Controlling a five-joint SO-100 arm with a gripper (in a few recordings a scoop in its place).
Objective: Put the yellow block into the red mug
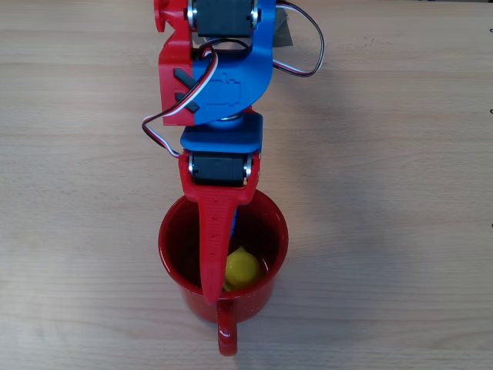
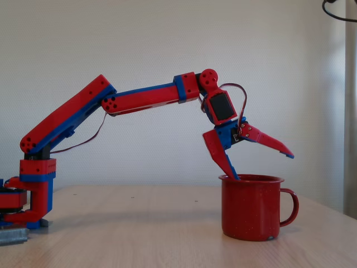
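- In the fixed view the arm [image 2: 139,99] rises from its base at the left edge of the worktop [image 2: 128,234], and reaches rightward; the base is partly cut off by the picture's left edge.
- The jaws [image 2: 262,166] stand spread wide: one finger [image 2: 226,161] slants down and dips past the rim into the red mug, the other [image 2: 268,142] sticks out to the right, above the mug and clear of it, touching nothing.
- The red mug [image 2: 251,209] stands upright on the worktop directly beneath the jaws, its loop handle [image 2: 290,206] pointing right in the fixed view and toward the bottom edge in the overhead view.
- In the overhead view the yellow block [image 1: 242,269] lies inside the red mug [image 1: 173,258], on its floor, just right of the long pointed red finger [image 1: 212,250] that crosses the opening.
- The block is not gripped; whether the finger touches it cannot be told.
- The block shows as a rounded, blurred yellow patch, its left side hidden by the finger, so its long axis, which way it points, and its stud cannot be made out.
- From the side the mug's wall hides the block and the lower finger's tip.
- The overhead view cuts the arm off at the top edge.
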